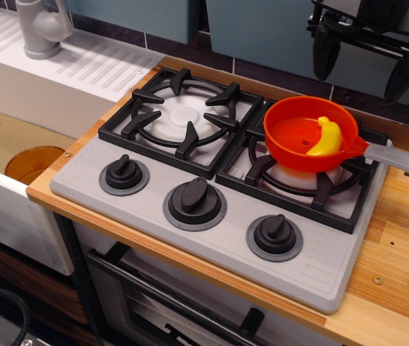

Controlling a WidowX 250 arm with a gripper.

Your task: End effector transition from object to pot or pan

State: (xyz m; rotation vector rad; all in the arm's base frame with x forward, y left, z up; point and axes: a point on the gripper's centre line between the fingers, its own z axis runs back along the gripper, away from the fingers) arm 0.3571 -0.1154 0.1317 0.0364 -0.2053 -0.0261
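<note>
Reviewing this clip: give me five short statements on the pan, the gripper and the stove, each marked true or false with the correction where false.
1. The orange-red pan sits on the right-hand burner grate. True.
2. The pan is empty. False: a yellow banana-shaped toy lies inside it.
3. The gripper is clamped on the pan's grey handle. False: it hangs above and behind the pan, touching nothing, fingers apart.
4. The stove front has three black knobs. True.
5. An amber dish rests on the left burner. False: it lies in the sink to the left of the stove.
</note>
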